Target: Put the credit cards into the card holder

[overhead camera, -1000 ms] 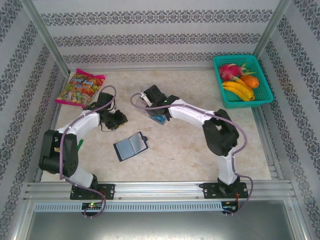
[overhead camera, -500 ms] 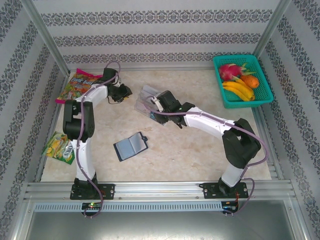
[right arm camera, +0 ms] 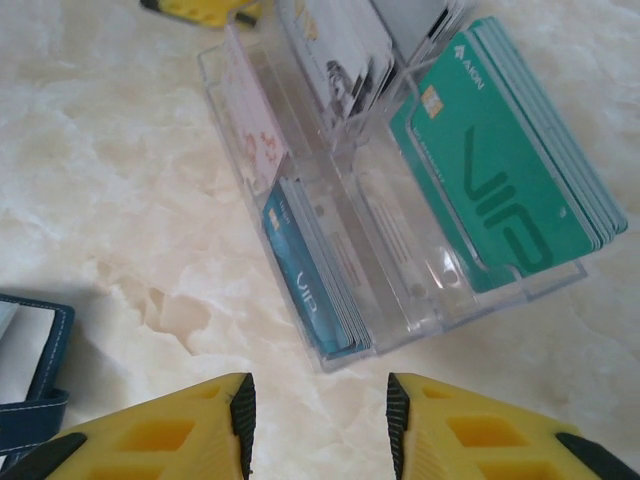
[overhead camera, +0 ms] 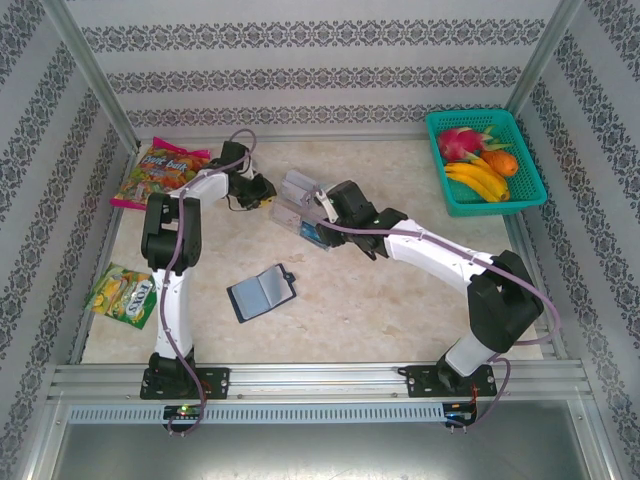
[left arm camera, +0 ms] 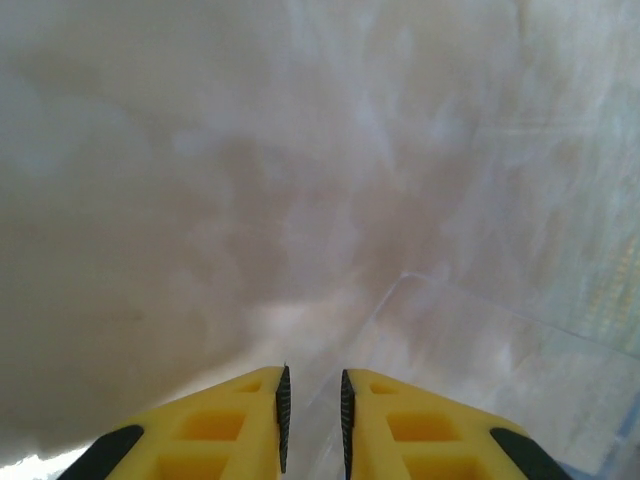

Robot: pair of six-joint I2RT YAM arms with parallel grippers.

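Note:
The credit cards stand in a clear tray (overhead camera: 293,188): teal cards (right arm camera: 500,190), a blue stack (right arm camera: 310,280) and white ones (right arm camera: 345,50). The card holder (overhead camera: 262,292) lies open on the table, grey inside up, and its navy edge (right arm camera: 30,380) shows at the lower left of the right wrist view. My right gripper (right arm camera: 315,400) is open and empty, just short of the tray's near corner (right arm camera: 330,360). My left gripper (overhead camera: 268,197) sits at the tray's left side. Its fingers (left arm camera: 312,385) stand a narrow gap apart in a blurred view, with a clear tray edge (left arm camera: 400,278) just ahead.
A candy bag (overhead camera: 160,178) lies at the back left and a green snack packet (overhead camera: 122,295) at the left edge. A green basket (overhead camera: 470,209) of fruit sits at the back right. Metal posts and patterned walls ring the table.
My left arm swung from the left middle of the table up to the tray's left side, uncovering the snack packet. My right arm drew back a little and its gripper shifted slightly right at the tray.

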